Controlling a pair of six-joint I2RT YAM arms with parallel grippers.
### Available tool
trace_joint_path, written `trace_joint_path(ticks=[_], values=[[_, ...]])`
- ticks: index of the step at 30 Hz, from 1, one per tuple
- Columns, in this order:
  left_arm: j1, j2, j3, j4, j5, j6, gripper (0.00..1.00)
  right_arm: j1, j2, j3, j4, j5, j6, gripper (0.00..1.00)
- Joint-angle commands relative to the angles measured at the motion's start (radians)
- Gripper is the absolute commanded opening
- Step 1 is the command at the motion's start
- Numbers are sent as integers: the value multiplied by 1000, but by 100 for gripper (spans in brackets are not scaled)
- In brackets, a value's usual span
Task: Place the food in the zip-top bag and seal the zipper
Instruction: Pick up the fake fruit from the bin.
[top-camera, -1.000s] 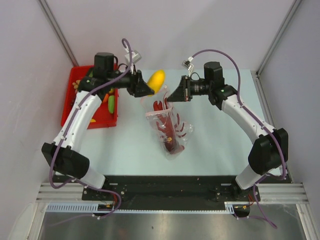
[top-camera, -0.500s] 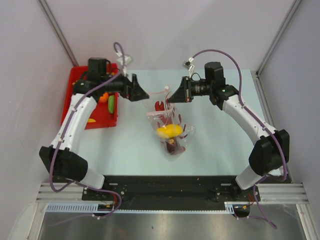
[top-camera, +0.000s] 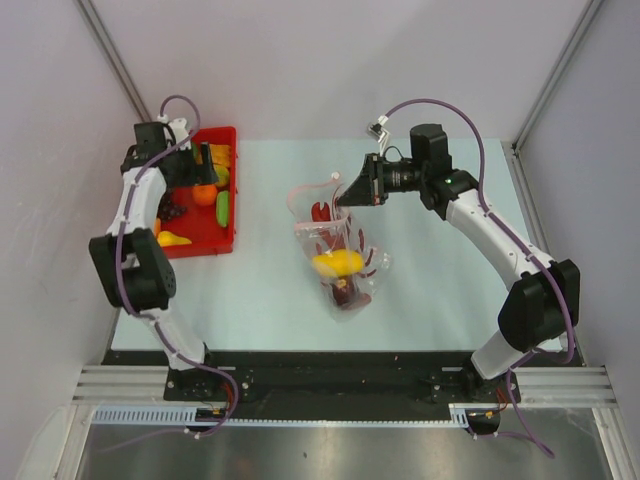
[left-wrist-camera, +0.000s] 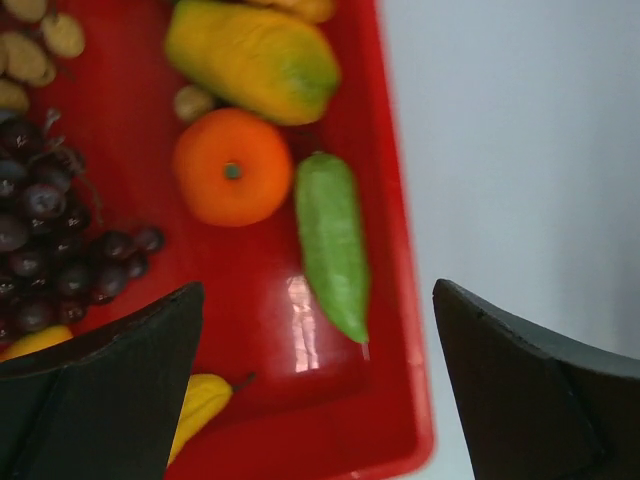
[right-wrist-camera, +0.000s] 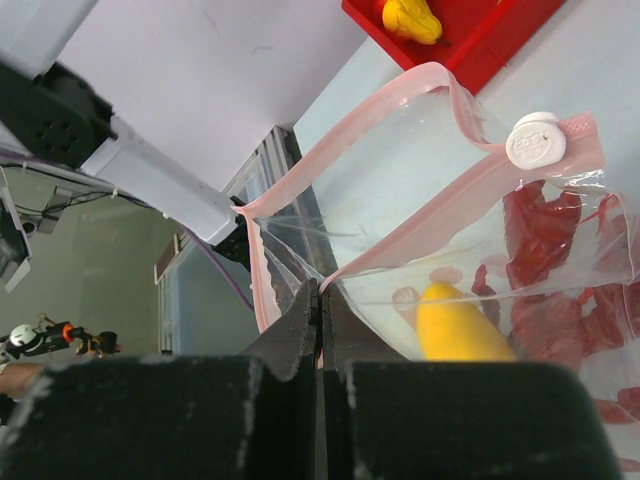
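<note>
Two claws: right claw (right-wrist-camera: 320, 300) pinching floppy zip-top bag (right-wrist-camera: 400, 180) rim; left claw (left-wrist-camera: 318, 288) wide, slick rigid green vegetable (left-wrist-camera: 330, 245) just ahead, grip mid-body.

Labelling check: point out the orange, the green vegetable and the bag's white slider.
orange (left-wrist-camera: 232, 167), left wrist view, on its stem dimple
green vegetable (left-wrist-camera: 332, 245), left wrist view, mid-body
white slider (right-wrist-camera: 535, 140), right wrist view, round face centre

Overhead: bright, even, diffuse light; only faint soft shadows on the table (top-camera: 270, 290).
Left wrist: soft blur throughout; white glare patch on the tray (left-wrist-camera: 250, 300) floor; my fingers (left-wrist-camera: 100, 390) dark, unfocused.
Right wrist: bag (right-wrist-camera: 420, 180) sharp, pale sheen on its plastic.
</note>
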Motion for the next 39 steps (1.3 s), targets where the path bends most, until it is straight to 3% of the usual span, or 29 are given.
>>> trace_joint_path(ticks=[1,11,16,22,25,27,28,31,34,39], values=[[25,126,91,40,-169,0,99,-6,-51,39,11,-13,-21,0],[25,360,181,137,-224,-38,93,-6,-47,39,-2,-2,-19,0],[25,418,214,162,-238,-40,89,-6,-45,39,8,3,-8,0],[25,469,250,119,-219,-15,90,-3,-37,37,6,7,-7,0],[28,464,251,106,-204,-11,85,-2,-36,39,12,7,-4,0],[33,447,250,89,-181,-12,80,1,-34,39,15,4,-1,0],[36,418,248,83,-163,-12,70,0,-33,40,15,6,-4,0],[40,299,228,59,-117,-12,52,-2,-34,39,9,4,-14,0],[36,167,181,80,-10,-30,50,0,-36,40,0,4,-19,0],[-96,-62,184,2,210,-26,51,1,-37,39,-6,0,-30,0]])
